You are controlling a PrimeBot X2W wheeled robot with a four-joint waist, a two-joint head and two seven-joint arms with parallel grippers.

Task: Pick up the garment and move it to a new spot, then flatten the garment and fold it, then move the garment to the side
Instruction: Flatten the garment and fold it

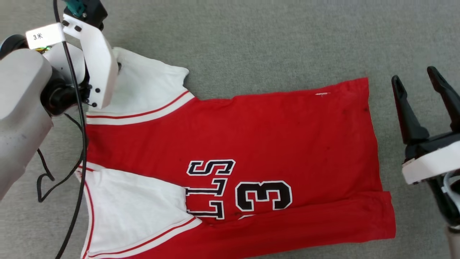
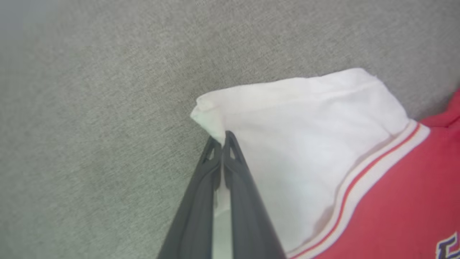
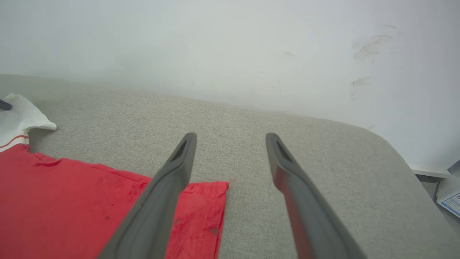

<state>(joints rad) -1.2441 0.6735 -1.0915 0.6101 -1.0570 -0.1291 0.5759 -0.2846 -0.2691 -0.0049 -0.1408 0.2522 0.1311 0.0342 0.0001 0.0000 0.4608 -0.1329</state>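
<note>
Grey woven fabric covers the padded surface (image 1: 251,43), w/ a white wall (image 3: 215,54) rising behind it. Spread across the surface is the garment (image 1: 258,133), a red jersey w/ white sleeve panels, striped trim, black letters and a "3" face up. A strip along the garment's near long edge is folded over onto the body.

Left tool (image 2: 223,142) is at the tip of the garment's far white sleeve (image 2: 305,144): fingers pressed together, white cloth pinched between them, sleeve corner bunched just past the tips. In the head view the pale left forearm (image 1: 21,108) and a black cable (image 1: 81,144) sit beside the garment's collar end.

Right tool (image 1: 414,73) hangs near the garment's hem, off the cloth, fingers spread wide w/ nothing between them. Its own wrist view has one finger (image 3: 161,194) over the hem's far corner (image 3: 212,201), the other over bare fabric.

A white box w/ blue label (image 3: 449,198) sits past the surface's rounded corner, well apart from the garment; contents not visible.
</note>
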